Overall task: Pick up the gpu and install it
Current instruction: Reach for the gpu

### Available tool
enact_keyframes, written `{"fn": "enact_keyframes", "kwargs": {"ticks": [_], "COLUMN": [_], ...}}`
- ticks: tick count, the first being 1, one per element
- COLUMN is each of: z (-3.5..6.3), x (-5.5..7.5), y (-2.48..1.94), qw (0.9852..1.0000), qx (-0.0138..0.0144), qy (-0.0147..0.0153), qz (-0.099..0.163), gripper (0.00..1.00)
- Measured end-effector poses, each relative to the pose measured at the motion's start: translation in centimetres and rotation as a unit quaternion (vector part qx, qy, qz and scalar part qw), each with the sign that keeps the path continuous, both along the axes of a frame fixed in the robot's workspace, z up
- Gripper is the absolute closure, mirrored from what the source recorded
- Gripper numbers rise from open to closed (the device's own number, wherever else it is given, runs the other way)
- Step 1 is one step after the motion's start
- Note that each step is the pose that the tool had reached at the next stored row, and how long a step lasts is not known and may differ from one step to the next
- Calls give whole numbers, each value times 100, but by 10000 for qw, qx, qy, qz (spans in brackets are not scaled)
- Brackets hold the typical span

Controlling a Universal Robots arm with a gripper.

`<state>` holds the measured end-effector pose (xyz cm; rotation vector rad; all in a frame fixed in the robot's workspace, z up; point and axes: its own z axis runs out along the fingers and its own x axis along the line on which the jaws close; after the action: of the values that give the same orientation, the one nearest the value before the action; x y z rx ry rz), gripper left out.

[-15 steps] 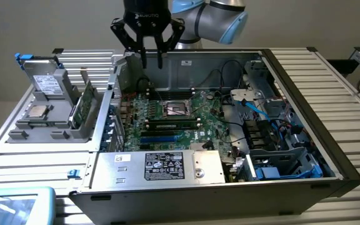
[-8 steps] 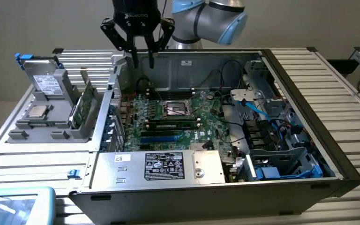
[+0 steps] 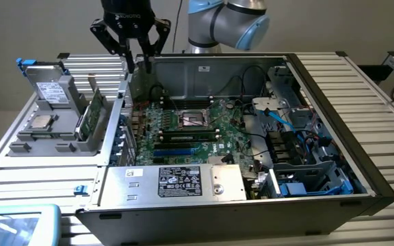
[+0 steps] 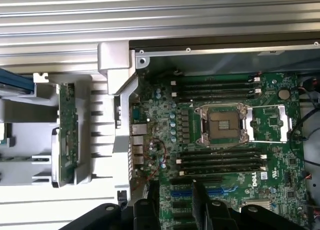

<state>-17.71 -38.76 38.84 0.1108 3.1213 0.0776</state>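
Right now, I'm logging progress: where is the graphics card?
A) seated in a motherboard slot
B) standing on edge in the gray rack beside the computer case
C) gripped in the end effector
B: the graphics card stands on edge in the gray rack, while the end effector hangs open above.
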Motion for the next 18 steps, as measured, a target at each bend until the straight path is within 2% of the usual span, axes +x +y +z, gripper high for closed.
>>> {"fn": "enact_keyframes", "kwargs": {"ticks": [18], "z": [-29], "x": [-743], "y": [205], "qw": [10000], "qx": [0], "qy": [1], "qz": [0], "gripper": [60]}}
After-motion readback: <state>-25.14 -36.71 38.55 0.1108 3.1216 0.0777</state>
